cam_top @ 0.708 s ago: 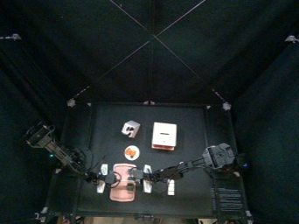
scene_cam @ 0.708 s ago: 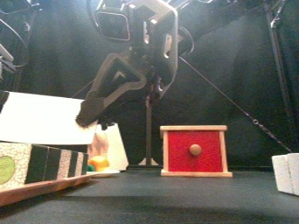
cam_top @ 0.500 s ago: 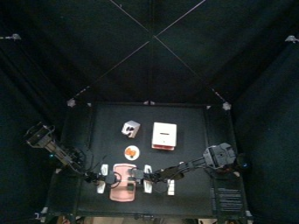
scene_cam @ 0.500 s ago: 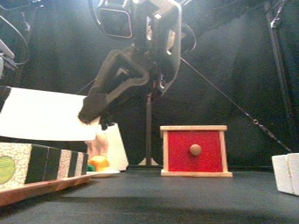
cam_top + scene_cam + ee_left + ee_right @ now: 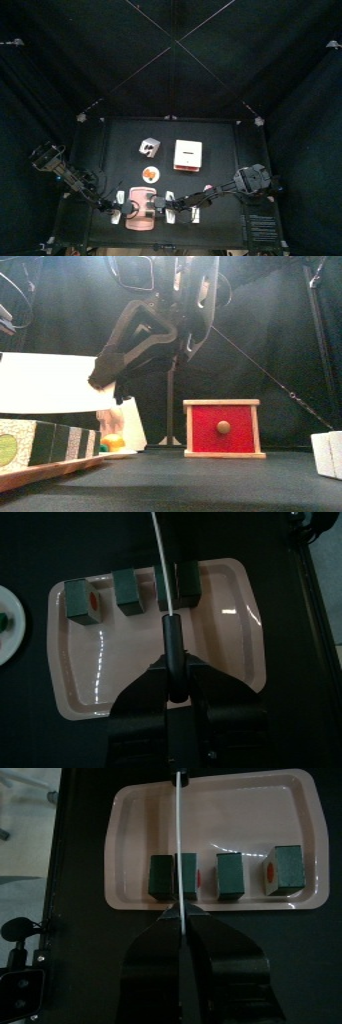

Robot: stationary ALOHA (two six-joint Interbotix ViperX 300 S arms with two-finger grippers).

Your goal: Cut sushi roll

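A pink tray (image 5: pixel 140 222) lies near the table's front edge and holds four dark sushi roll pieces (image 5: pixel 130 590) in a row. My left gripper (image 5: pixel 170 660) is shut on a black knife handle (image 5: pixel 171 637). Its thin blade (image 5: pixel 162 557) shows edge-on across the piece next to the end one. My right gripper (image 5: pixel 182 910) is shut on the far end of the same blade (image 5: pixel 179 838), which lies over that same piece. The two grippers (image 5: pixel 120 208) (image 5: pixel 178 205) flank the tray. In the front view the blade's wide white side (image 5: pixel 47 384) hangs above the pieces (image 5: pixel 54 441).
A red box (image 5: pixel 189 152) with a knob (image 5: pixel 223 428) stands mid-table. Left of it are a small white block (image 5: pixel 147 148) and a plate (image 5: pixel 151 175) with orange food. A white object (image 5: pixel 329 454) sits at the front right.
The wide blade in the front view has risen slightly and levelled. The right arm has edged slightly right.
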